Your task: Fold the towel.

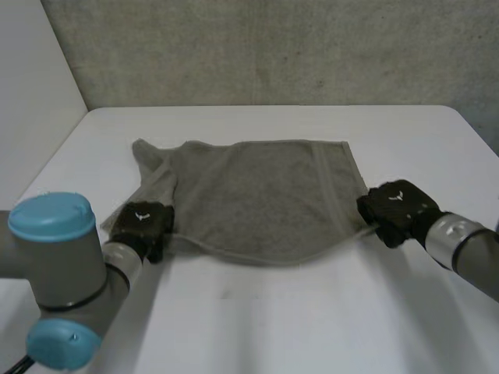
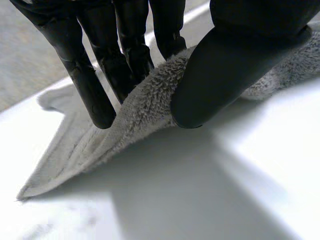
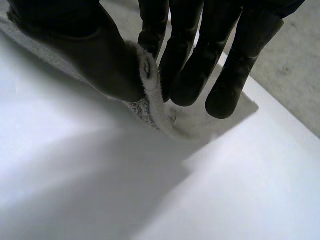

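A grey towel (image 1: 257, 199) lies spread in the middle of the white table (image 1: 257, 319), its near edge lifted a little and sagging between my hands. My left hand (image 1: 143, 226) pinches the towel's near edge, in from the left corner; in the left wrist view the thumb (image 2: 220, 75) presses the towel (image 2: 145, 107) against the fingers (image 2: 95, 95). My right hand (image 1: 394, 209) holds the near right corner. Its own wrist view has the towel's edge (image 3: 150, 87) clamped between thumb (image 3: 105, 65) and fingers (image 3: 195, 75). The far left part of the towel is bunched and folded over.
A grey wall (image 1: 273, 47) stands behind the table's far edge. Bare white tabletop runs along the near side and on both sides of the towel. My left arm's blue-capped joint (image 1: 51, 226) sits at the near left.
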Controlling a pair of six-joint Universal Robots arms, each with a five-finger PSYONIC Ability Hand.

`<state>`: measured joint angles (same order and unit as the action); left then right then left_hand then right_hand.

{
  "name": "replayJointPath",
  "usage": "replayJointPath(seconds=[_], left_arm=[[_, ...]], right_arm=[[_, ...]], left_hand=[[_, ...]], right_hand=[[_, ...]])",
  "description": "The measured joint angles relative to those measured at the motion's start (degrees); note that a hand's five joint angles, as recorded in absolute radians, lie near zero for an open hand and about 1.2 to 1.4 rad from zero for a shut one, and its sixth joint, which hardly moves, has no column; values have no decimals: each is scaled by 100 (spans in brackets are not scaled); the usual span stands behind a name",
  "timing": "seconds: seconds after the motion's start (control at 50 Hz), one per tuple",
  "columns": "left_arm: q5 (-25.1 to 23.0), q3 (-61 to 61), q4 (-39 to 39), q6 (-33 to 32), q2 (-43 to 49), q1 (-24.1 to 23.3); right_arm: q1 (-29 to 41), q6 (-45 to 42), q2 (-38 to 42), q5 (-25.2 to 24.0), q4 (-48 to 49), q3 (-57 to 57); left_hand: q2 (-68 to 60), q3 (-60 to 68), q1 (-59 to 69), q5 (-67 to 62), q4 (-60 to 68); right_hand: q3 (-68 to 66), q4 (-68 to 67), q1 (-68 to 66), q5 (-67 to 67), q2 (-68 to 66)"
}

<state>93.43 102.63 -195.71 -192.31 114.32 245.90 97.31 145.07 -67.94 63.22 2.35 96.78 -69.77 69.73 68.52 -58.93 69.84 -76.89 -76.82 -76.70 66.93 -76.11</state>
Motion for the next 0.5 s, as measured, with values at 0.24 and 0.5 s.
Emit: replayJointPath(seconds=[0.24, 0.5], left_arm=[[-7, 122, -8, -39, -278, -164], [-9, 124, 67, -39, -329, 60]], right_arm=[[-570, 792, -822, -4, 905, 817], [-782, 1104, -867, -36, 1092, 893]], left_hand=[[2765, -2752, -2621, 2698, -2772], [3698, -3692, -3549, 3639, -3701]], right_hand=[[0, 0, 0, 0, 0], [0, 0, 0, 0, 0]])
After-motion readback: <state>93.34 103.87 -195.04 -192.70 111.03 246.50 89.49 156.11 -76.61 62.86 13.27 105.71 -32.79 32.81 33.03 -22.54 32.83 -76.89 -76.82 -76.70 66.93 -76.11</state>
